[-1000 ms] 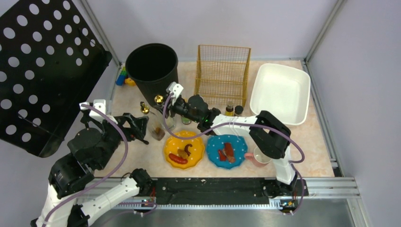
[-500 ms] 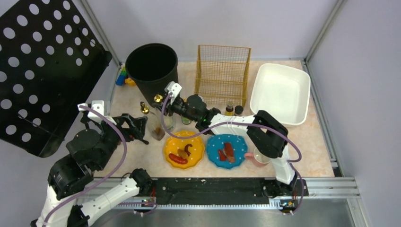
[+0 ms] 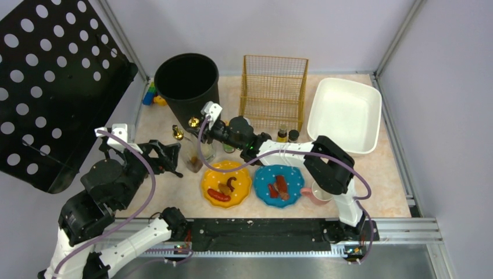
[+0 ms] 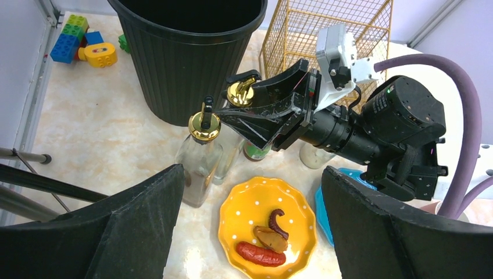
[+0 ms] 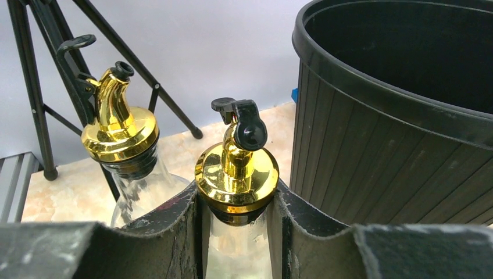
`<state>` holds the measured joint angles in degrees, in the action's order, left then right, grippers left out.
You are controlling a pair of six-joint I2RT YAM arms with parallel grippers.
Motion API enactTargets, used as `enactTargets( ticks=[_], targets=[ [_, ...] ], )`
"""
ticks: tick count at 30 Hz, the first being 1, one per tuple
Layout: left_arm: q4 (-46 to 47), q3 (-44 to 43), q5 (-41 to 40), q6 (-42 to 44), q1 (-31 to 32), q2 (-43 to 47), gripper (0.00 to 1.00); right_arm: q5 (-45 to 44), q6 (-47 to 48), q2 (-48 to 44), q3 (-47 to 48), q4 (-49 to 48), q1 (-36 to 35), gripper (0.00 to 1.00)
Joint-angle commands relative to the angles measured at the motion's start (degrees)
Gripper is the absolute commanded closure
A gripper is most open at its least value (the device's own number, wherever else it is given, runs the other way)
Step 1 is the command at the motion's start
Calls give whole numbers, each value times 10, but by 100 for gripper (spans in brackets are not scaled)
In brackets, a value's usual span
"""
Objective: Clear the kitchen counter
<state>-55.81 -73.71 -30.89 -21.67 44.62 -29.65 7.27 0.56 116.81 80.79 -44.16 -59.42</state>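
Observation:
On the kitchen counter (image 3: 383, 186) two clear glass bottles with gold pourer caps stand in front of a black bin (image 3: 187, 81). My right gripper (image 3: 204, 135) is shut on the neck of the bottle nearer the bin (image 5: 236, 174), its fingers (image 5: 174, 232) just under the gold cap. The other bottle (image 5: 119, 136) stands free to its left, with dark liquid at its bottom (image 4: 197, 168). My left gripper (image 4: 253, 170) hangs open above the counter beside a yellow plate (image 4: 244, 215) of food, holding nothing.
A blue plate (image 3: 261, 177) of food and a pink cup (image 3: 318, 193) sit near the front. A gold wire basket (image 3: 273, 93) and white tub (image 3: 344, 113) stand at the back, small bottles (image 3: 282, 135) before the basket. Toy blocks (image 3: 152, 96) lie left of the bin.
My right gripper has closed on the bottle's neck and shifted slightly left. The left arm has barely moved.

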Motion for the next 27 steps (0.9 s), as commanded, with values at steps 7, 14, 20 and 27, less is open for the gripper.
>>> enactTargets(
  ticks=[7,14,20,27],
  targets=[
    [27,-7,6,15,-1,13,8,8,14,-87,42,-27,-7,100],
    [31,-9,5,19,-1,13,8,-7,5,-102,58,-39,-8,100],
    [29,-14,8,17,-1,14,8,-31,8,-118,92,-24,-8,100],
    [30,-18,3,21,-1,15,8,-47,31,-153,171,98,-4,100]
  ],
)
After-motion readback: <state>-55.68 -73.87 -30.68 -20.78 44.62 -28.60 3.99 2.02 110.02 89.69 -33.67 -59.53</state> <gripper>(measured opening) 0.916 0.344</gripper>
